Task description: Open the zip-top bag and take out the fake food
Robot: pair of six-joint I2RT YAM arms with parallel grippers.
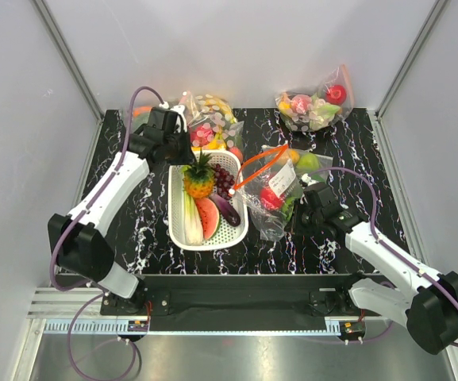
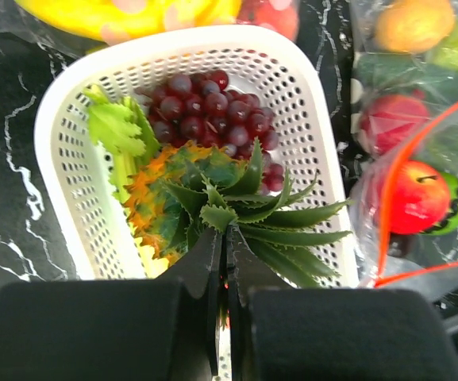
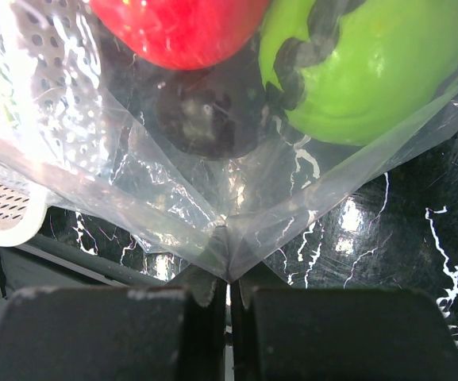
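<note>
The zip-top bag lies right of the white basket, its orange-red zip strip spread open toward the basket. My right gripper is shut on the bag's bottom corner. A red fruit and a green fruit are inside the bag; both also show in the left wrist view, red and green. My left gripper is shut on the green crown of the pineapple, which hangs over the basket.
The basket holds grapes, a leek, a watermelon slice and an eggplant. A white-dotted bag lies behind the basket. Another clear bag of produce lies at the back right. Grey walls enclose the table.
</note>
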